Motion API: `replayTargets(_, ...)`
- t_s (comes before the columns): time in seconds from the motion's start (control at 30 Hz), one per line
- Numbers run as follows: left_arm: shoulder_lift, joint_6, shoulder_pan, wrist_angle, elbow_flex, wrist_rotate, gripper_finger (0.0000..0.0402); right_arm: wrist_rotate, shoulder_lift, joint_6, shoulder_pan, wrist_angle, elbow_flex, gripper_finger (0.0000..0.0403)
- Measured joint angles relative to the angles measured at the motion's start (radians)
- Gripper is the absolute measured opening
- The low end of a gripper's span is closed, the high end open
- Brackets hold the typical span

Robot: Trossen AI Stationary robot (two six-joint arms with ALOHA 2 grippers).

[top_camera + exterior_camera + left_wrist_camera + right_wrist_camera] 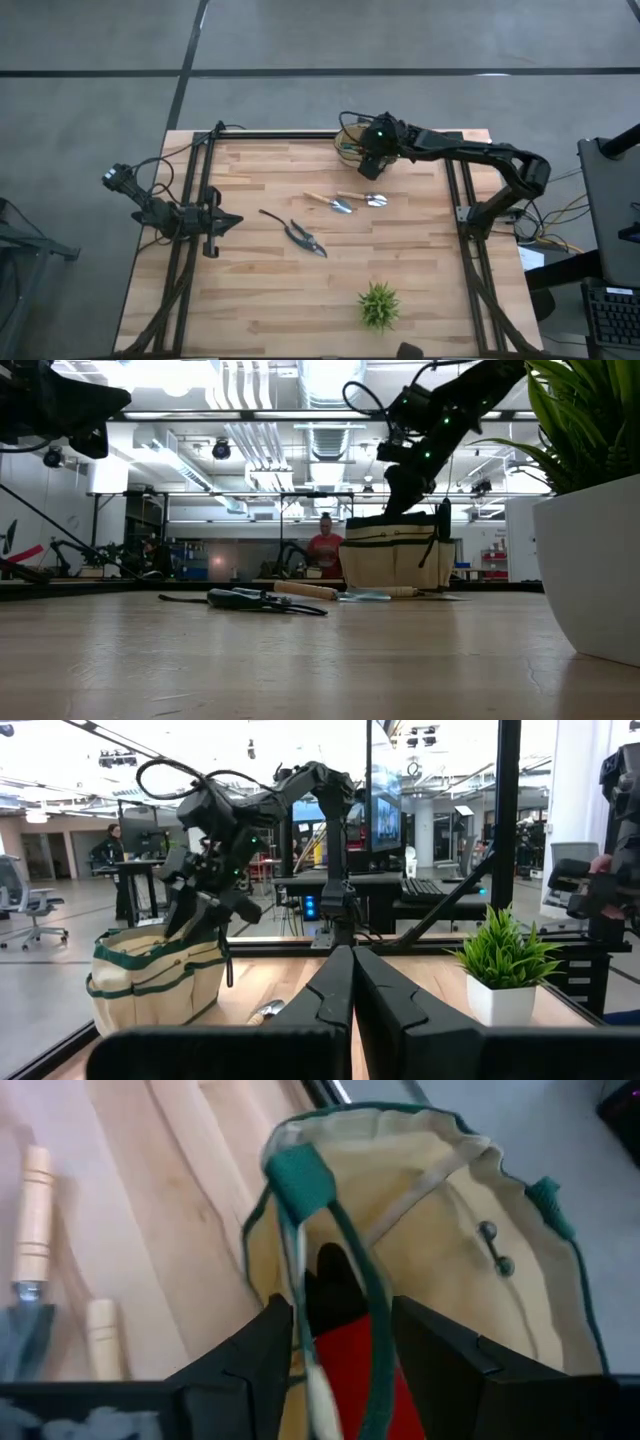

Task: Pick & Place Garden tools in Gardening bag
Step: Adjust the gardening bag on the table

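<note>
The tan gardening bag point(450, 1220) with green trim stands at the table's far edge, also seen in the low view point(395, 555) and the left wrist view point(150, 975). My right gripper point(340, 1370) hangs over the bag's mouth point(405, 495), closing above a red-and-black item point(345, 1355). Two wooden-handled tools point(345, 201) and dark shears point(300, 235) lie flat on the table, nearer than the bag. My left gripper point(352, 1005) is shut and holds nothing, at the table's left point(228, 222). My right gripper's two fingers are still apart above the item's red part point(350, 1365). The fingers slant down from the table's right. The item's black end point(333, 1280) lies inside the bag, below the fingertips. The bag's green handle point(330, 1210) crosses in front of it.
A spiky green plant in a white pot point(378, 305) stands near the front edge. Black frame rails point(190, 240) run along both sides of the table. A person point(324, 550) stands in the room beyond. Bare wood lies between the shears and the plant.
</note>
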Motion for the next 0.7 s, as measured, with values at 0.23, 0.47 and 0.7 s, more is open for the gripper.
replayTargets(0.23,0.000,0.000,0.000,0.000,0.000,0.000,0.0014,-0.014,0.067,-0.049,0.004,-0.082,0.061,0.0083)
replayTargets(0.47,0.000,0.000,0.000,0.000,0.000,0.000,0.0014,-0.037,0.079,-0.097,0.012,-0.104,0.069,0.0013)
replayTargets(0.7,0.000,0.000,0.000,0.000,0.000,0.000,0.0014,-0.065,0.001,-0.164,0.046,-0.125,0.045,0.0008)
